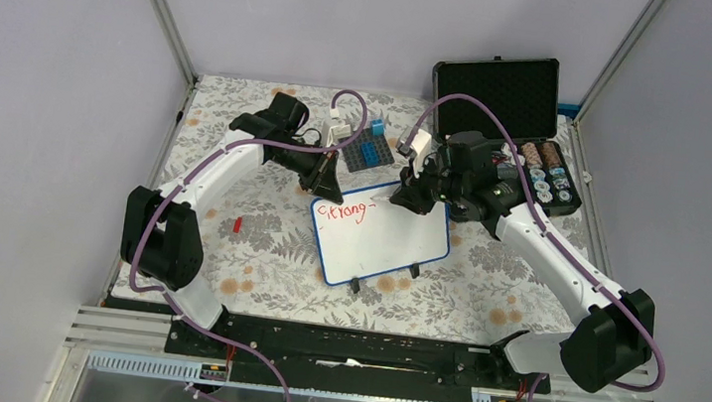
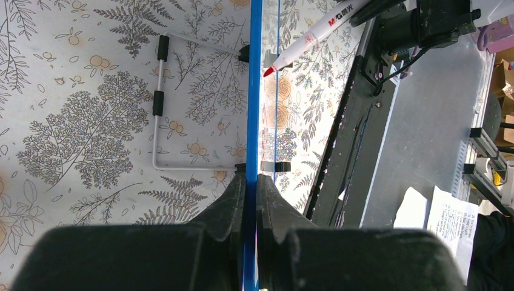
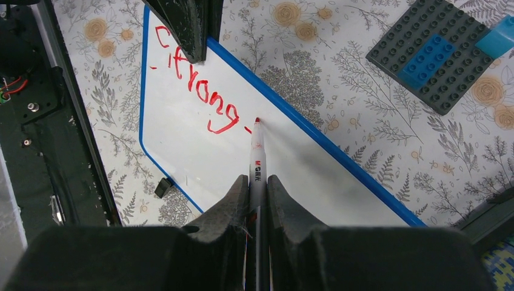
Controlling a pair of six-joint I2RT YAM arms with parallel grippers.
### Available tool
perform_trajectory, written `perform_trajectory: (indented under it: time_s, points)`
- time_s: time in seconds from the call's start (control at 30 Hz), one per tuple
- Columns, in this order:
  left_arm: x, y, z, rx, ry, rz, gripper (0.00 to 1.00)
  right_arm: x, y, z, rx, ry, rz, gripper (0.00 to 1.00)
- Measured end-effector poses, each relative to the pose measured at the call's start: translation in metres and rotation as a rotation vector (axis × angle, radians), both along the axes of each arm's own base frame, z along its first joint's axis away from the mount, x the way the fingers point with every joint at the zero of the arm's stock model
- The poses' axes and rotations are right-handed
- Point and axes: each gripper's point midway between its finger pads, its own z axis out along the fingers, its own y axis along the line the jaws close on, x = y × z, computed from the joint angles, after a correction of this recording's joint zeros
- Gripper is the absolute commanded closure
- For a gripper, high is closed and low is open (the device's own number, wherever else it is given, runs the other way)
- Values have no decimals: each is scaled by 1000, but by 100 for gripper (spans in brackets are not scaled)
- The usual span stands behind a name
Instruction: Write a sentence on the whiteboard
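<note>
Whiteboard (image 1: 382, 249) lies askew mid-table in the top view, red writing (image 1: 346, 210) at its far left corner, the left gripper (image 1: 324, 186) at that corner and the right gripper (image 1: 402, 198) over the far edge; in the left wrist view the jaws pinch its blue rim edge-on. In the right wrist view the jaws clamp a marker (image 3: 257, 159), its red tip at the board just past the letters.

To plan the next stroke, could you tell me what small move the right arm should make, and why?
Probably slide the marker tip onward along the whiteboard: it sits just past the red writing, blank board lies ahead, and the left gripper clamps the rim.
</note>
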Motion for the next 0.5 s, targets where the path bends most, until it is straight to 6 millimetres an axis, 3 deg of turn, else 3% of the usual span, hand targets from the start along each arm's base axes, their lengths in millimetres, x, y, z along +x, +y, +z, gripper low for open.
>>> perform_trajectory:
  time_s: [0.5]
  points:
    - [1, 1, -1, 5, -3, 2, 100, -6, -2, -16, -17, 26, 12, 100]
